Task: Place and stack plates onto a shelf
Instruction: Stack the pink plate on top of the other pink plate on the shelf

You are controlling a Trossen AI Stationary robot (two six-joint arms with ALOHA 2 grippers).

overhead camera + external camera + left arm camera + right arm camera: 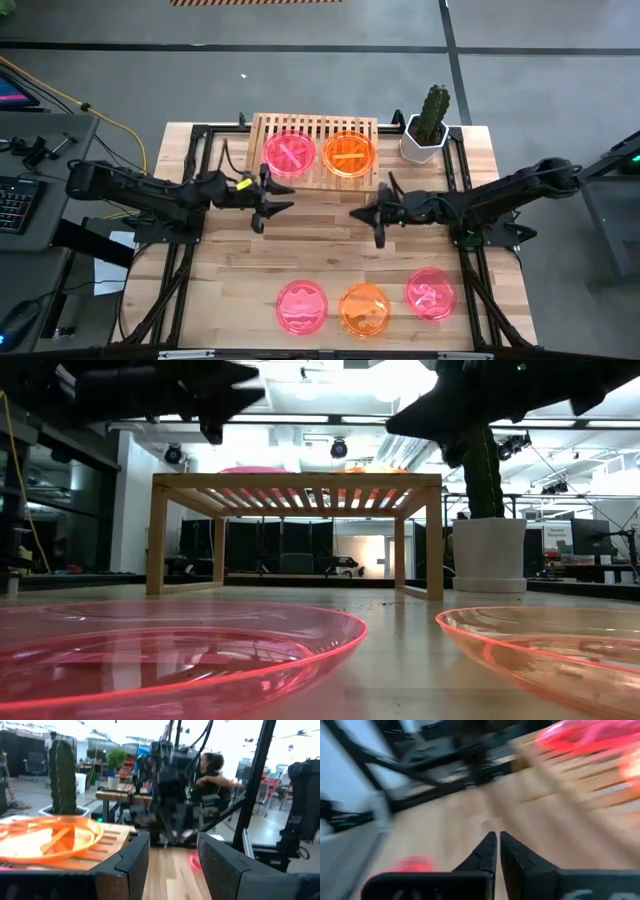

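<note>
The light-wood slatted shelf [313, 128] stands at the table's far edge with a pink plate [290, 152] and an orange plate [349, 153] lying flat on its top. A pink plate [301, 306], an orange plate [364, 310] and another pink plate [431, 292] lie flat along the near edge. My left gripper [285, 198] hovers open just in front of the shelf's near side, and its wrist view shows the orange plate [50, 837] on the slats. My right gripper [356, 215] hovers shut, facing the left one, holding nothing [498, 840].
A cactus in a white pot [425, 130] stands right of the shelf at the far right corner. Bare wood lies between the shelf and the near row of plates. A person [212, 770] sits in the room beyond the table.
</note>
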